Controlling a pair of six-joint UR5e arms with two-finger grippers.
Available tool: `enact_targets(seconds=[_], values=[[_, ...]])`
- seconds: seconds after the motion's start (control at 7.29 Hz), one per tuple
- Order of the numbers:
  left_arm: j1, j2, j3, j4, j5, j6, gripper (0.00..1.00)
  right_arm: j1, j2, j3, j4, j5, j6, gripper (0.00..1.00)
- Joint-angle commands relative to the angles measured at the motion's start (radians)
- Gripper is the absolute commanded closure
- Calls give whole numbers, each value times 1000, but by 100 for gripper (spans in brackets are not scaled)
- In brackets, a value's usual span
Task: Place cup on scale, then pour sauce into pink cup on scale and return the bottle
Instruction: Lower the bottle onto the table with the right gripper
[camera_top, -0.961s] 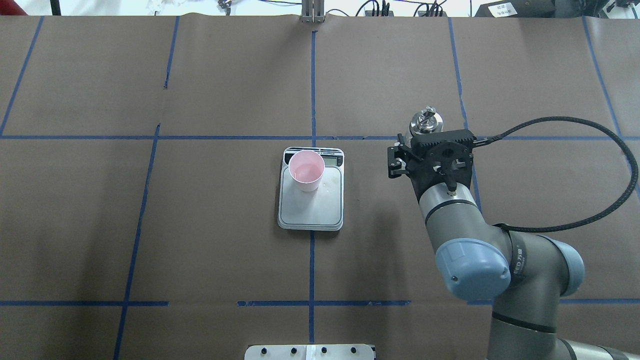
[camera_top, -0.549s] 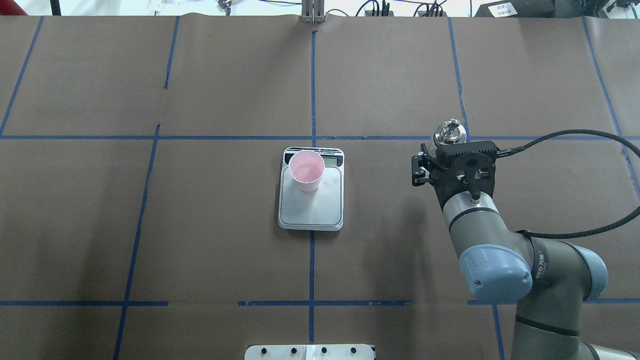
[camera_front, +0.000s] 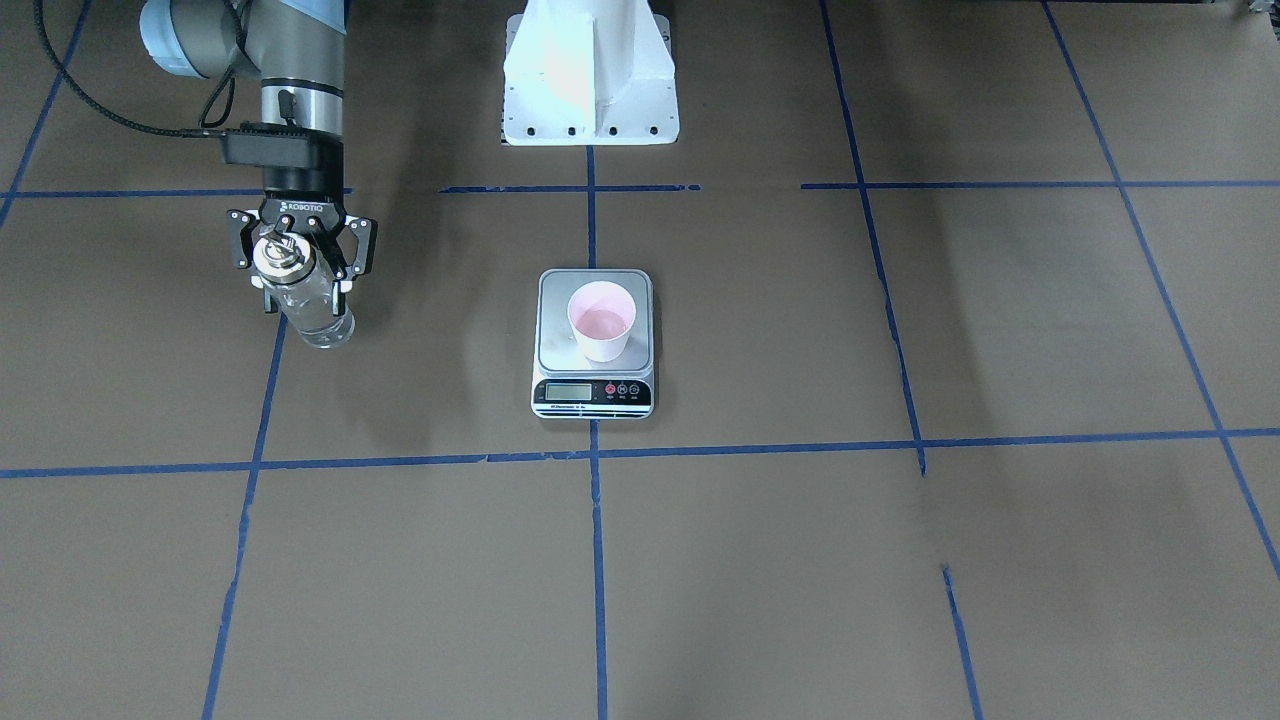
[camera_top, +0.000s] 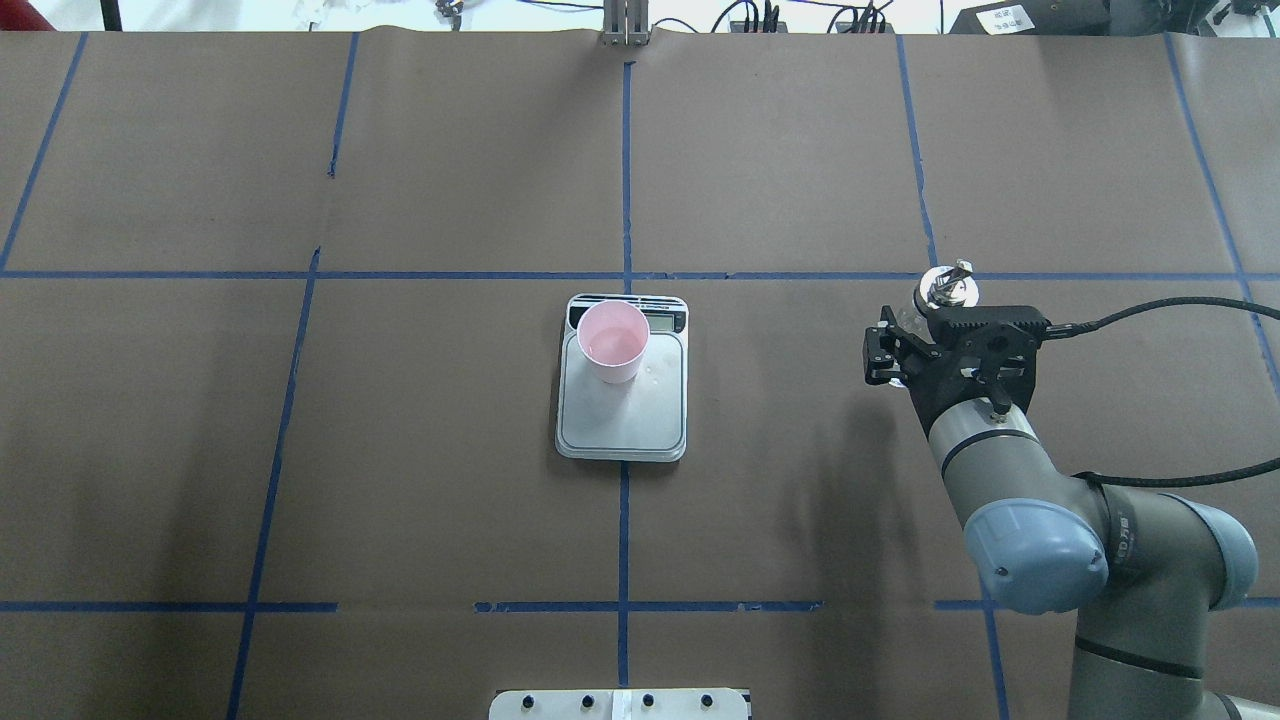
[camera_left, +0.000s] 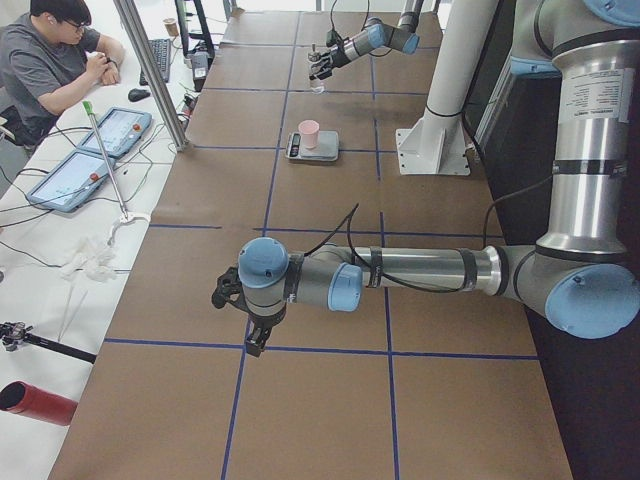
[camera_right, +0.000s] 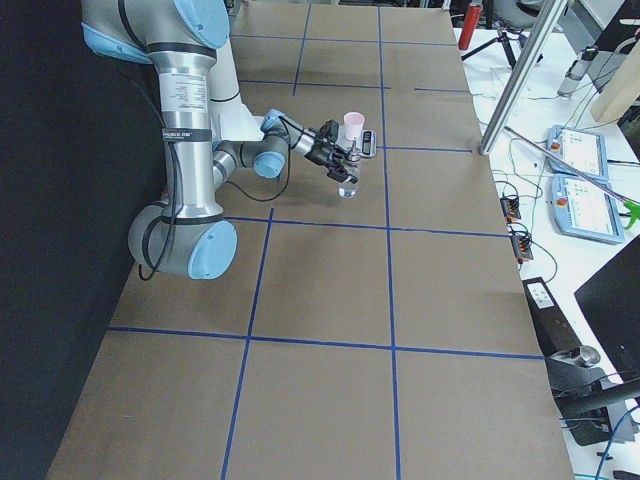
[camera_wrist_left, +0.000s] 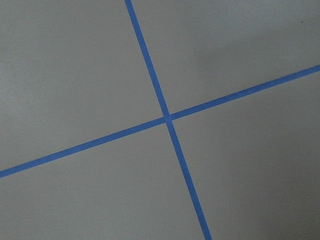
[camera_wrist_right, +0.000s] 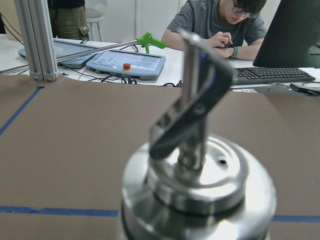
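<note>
The pale pink cup (camera_front: 601, 322) stands upright on the silver scale (camera_front: 556, 300), toward its display end, with a little clear liquid in it. Both also show in the overhead view: cup (camera_top: 612, 340), scale (camera_top: 625, 425). My right gripper (camera_front: 300, 262) is shut on the clear glass bottle (camera_front: 318, 312), held upright well off to the scale's side. Its metal cap and spout (camera_top: 946, 287) show overhead and fill the right wrist view (camera_wrist_right: 197, 185). The bottle's base is at or just above the table; I cannot tell which. My left gripper (camera_left: 226, 295) shows only in the left side view; open or shut, I cannot tell.
Brown paper with blue tape lines (camera_wrist_left: 167, 118) covers the table. The white robot pedestal (camera_front: 590, 80) stands behind the scale. An operator (camera_left: 50, 60) sits at a side desk with control tablets (camera_wrist_right: 125, 62). My left arm stretches high over the table's left end.
My right arm has carried the bottle further right, away from the scale, and a little toward the robot's side. Cup and scale have not moved.
</note>
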Motion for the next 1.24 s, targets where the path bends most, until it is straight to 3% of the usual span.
enact_targets(seconds=[0.0, 0.55, 0.82, 1.1], values=[[0, 0, 0, 0, 0, 0, 0, -1, -88, -2, 123, 10, 37, 100], [0, 0, 0, 2, 2, 0, 0, -7, -71, -59, 130, 2, 40, 99], [0, 0, 0, 2, 2, 0, 0, -11, -73, -68, 128, 2, 40, 88], [0, 0, 0, 0, 2, 0, 0, -11, -73, -96, 128, 0, 40, 87]])
